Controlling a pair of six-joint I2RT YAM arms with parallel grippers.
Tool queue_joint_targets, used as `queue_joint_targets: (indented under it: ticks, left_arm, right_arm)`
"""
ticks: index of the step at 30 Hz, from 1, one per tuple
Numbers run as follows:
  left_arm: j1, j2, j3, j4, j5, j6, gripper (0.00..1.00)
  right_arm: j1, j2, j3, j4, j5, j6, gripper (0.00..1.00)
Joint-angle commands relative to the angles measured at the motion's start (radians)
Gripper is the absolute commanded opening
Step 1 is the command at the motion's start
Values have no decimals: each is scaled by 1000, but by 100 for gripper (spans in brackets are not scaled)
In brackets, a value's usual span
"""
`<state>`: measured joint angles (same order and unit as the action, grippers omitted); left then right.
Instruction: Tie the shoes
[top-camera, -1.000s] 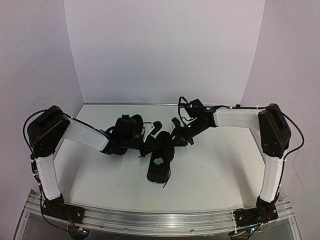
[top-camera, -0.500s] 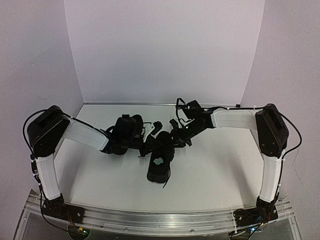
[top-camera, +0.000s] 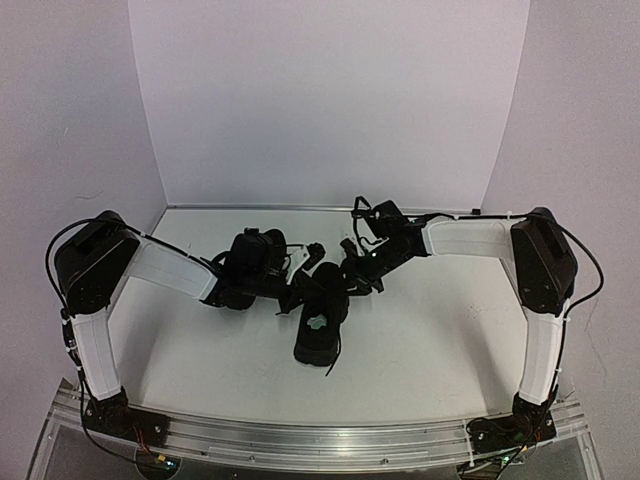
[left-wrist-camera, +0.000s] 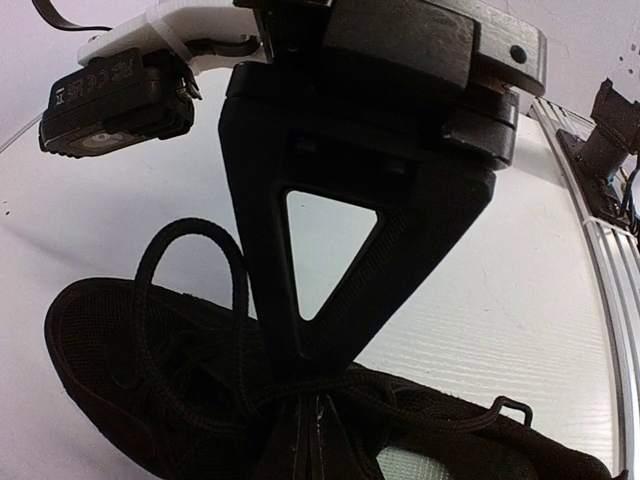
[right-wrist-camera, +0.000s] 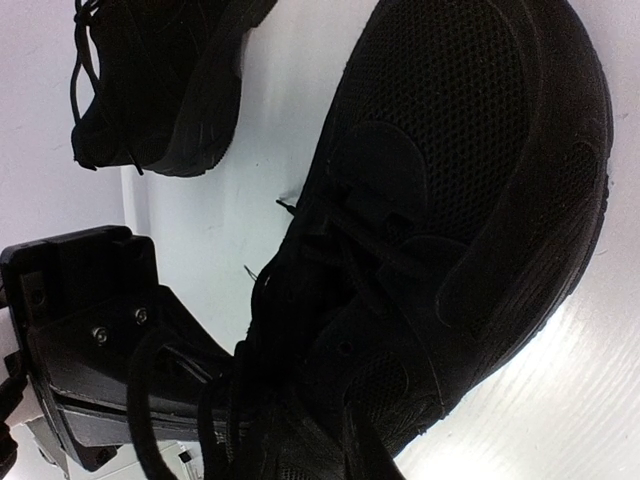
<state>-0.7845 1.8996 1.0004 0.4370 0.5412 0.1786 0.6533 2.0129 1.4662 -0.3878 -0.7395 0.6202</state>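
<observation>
The shoe (top-camera: 320, 338) lies on the bench (top-camera: 430, 340). Over its tongue the left hand (left-wrist-camera: 302, 400) is clenched on a lace (left-wrist-camera: 190, 300), probably to keep tension. The right hand (top-camera: 352, 272) is at its toe; its state I cannot tell.

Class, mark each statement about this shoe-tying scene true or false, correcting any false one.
1. The near shoe shows a pale patch inside. True.
2. The shoes are white. False: both, including the second shoe, are black.
3. The left fingers are closed. True.
4. The right arm rests folded, away from the shoes. False: it reaches in over the near shoe.
</observation>
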Motion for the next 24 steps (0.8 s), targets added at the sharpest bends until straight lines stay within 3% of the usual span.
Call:
queue_joint_targets:
  ticks: [1, 11, 24]
  left_arm:
    - [-7, 3, 23, -47, 31, 19, 0]
    - [-9, -2, 20, -63, 32, 39, 0]
    - [-9, -11, 17, -56, 16, 34, 0]
  right_arm:
    - [10, -33, 27, 81, 2, 30, 22]
    - [9, -57, -3, 111, 48, 74, 23]
    - [26, -25, -9, 112, -51, 57, 21]
